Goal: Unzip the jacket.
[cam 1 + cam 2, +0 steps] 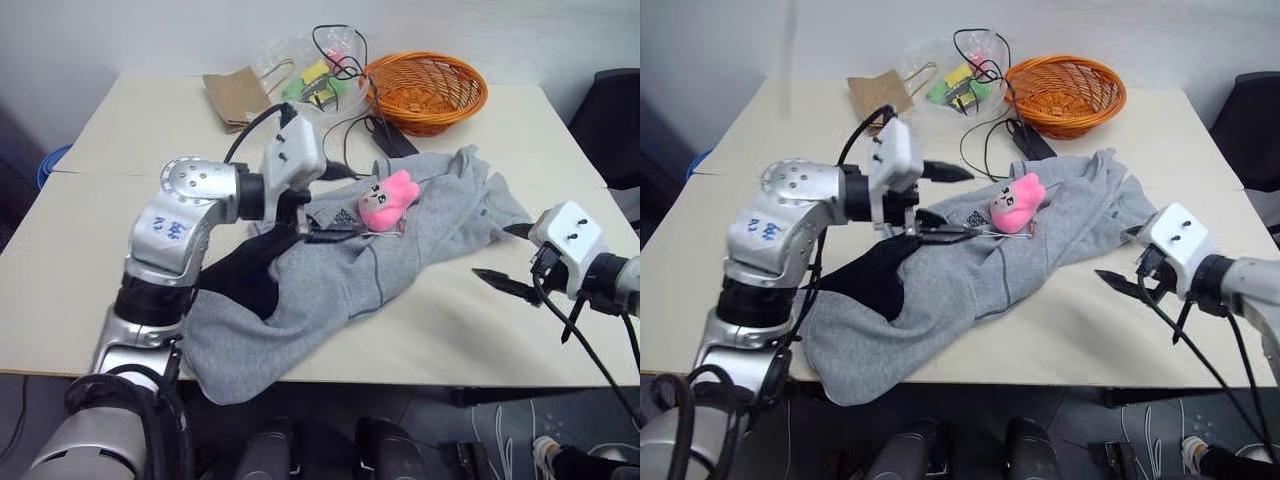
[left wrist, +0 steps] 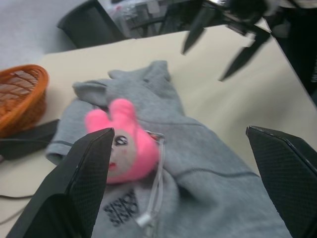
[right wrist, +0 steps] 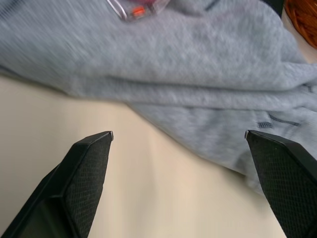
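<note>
Left arm [image 1: 200, 215] covers the jacket's [image 1: 420, 250] left part, incl. some of the dark lining. Jacket's near hem droops over the table [image 1: 90, 290] edge, so its end is hidden. Pink plush toy [image 1: 388, 200] hides the fabric under it. Chest logo [image 1: 977, 217] too small to read. Clear bag [image 1: 300, 70] contents at far side: a tangle, can't tell items apart. Right wrist view: jacket blurred, cut off at the frame edges.

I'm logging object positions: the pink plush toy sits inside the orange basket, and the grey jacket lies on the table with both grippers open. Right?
Not quite. The pink plush toy lies on the jacket, not in the orange basket, as the left eye view shows. The rest holds: jacket on the table, left gripper and right gripper open.
</note>
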`<state>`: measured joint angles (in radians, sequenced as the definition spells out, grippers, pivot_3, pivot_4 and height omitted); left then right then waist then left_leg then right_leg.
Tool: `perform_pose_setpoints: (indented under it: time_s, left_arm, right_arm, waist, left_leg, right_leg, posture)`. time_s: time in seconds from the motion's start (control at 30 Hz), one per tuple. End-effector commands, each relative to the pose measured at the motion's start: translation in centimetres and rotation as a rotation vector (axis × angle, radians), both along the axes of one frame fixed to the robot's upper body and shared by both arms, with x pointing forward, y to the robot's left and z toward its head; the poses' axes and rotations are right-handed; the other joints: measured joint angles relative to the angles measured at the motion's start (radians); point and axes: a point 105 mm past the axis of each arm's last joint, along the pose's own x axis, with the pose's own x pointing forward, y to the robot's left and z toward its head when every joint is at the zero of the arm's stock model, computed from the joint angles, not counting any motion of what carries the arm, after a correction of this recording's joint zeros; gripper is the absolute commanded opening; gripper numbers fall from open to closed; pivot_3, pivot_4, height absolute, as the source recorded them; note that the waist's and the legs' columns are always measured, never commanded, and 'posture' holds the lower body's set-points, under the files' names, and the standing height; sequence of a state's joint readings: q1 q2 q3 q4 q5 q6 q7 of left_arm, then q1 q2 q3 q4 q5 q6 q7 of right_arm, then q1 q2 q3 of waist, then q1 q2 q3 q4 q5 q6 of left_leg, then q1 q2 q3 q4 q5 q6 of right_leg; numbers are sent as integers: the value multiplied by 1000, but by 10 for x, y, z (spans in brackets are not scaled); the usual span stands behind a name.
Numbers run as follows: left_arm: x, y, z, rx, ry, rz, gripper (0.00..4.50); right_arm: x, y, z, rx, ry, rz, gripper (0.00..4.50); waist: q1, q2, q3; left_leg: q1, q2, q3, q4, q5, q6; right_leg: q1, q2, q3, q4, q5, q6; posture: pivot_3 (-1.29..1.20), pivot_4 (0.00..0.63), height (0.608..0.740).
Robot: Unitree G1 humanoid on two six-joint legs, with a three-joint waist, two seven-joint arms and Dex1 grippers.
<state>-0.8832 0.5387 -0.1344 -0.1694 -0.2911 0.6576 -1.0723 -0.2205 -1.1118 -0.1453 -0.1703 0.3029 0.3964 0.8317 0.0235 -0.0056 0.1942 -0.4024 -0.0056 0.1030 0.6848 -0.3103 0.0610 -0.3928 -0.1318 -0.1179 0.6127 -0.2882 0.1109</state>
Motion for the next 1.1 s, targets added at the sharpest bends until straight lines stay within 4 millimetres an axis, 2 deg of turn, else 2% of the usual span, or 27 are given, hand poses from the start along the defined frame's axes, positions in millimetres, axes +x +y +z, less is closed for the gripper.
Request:
perform_pose_setpoints:
  time_s: [0.03,0.07,0.13,0.2,0.4,0.53,0.63,0.73,0.97,1.03,1.1]
  left_arm:
    - [-33,1,-24,179,35,-136,4494]
    - [-38,1,-36,237,46,-159,4494]
    - [-34,-1,-65,348,45,-131,4494]
    - [-29,-6,-81,405,28,-119,4494]
    - [-30,-29,-104,470,42,-193,4494]
    - [-32,-28,-120,543,35,-232,4494]
    - [-33,-25,-124,549,44,-237,3888]
    - [-34,-21,-128,548,63,-232,2861]
    - [-28,-10,-130,553,63,-183,538]
    - [-27,-6,-131,553,61,-163,4]
    - [-27,2,-132,564,64,-150,0]
  right_arm:
    - [19,-20,-1,-229,-53,5,4500]
    - [27,-23,-2,-269,-66,3,4500]
    - [43,-25,-6,-365,-95,8,4500]
    - [55,-24,-10,-453,-108,30,4500]
    - [85,-31,-14,-625,-130,23,4500]
    - [94,-37,-16,-682,-121,16,4500]
    - [97,-35,-18,-678,-118,29,4500]
    - [99,-32,-20,-677,-114,49,3821]
    - [94,-30,-29,-644,-81,74,1323]
    - [92,-30,-31,-627,-76,78,722]
    - [86,-30,-33,-614,-61,91,75]
  waist:
    - [-1,0,0]
    - [-5,0,0]
    - [-4,2,1]
    - [-3,3,1]
    - [-3,4,3]
    - [-6,5,3]
    - [-9,5,3]
    - [-18,5,3]
    - [-25,5,3]
    - [-25,5,3]
    - [-25,5,3]
  left_leg:
    - [0,0,0,0,0,0]
    - [0,0,0,0,0,0]
    - [0,0,1,-1,0,-1]
    - [0,0,1,-1,0,-1]
    - [-1,0,1,-1,1,-1]
    - [-2,0,1,-1,1,-2]
    - [-2,1,1,-1,1,-2]
    - [-2,1,1,-1,1,-2]
    - [-2,1,0,-1,1,-2]
    - [-2,1,0,-1,1,-2]
    - [-2,1,-1,-1,1,-2]
  right_leg:
    - [0,0,1,0,0,0]
    - [0,0,1,0,0,0]
    - [-1,0,2,0,0,0]
    - [-1,1,3,0,0,0]
    - [-2,2,3,0,0,0]
    - [-2,2,1,0,0,-1]
    - [-2,2,1,0,0,-1]
    - [-2,2,1,0,0,-1]
    - [-2,2,1,0,-1,-1]
    - [-2,2,1,0,-1,-1]
    - [-2,2,1,0,-1,-1]
  posture:
    - [0,150,740]
    - [0,150,740]
    - [0,150,740]
    - [0,150,740]
    - [0,150,740]
    - [0,150,740]
    - [0,150,740]
    - [0,150,740]
    - [0,150,740]
    - [0,150,740]
    - [0,150,740]
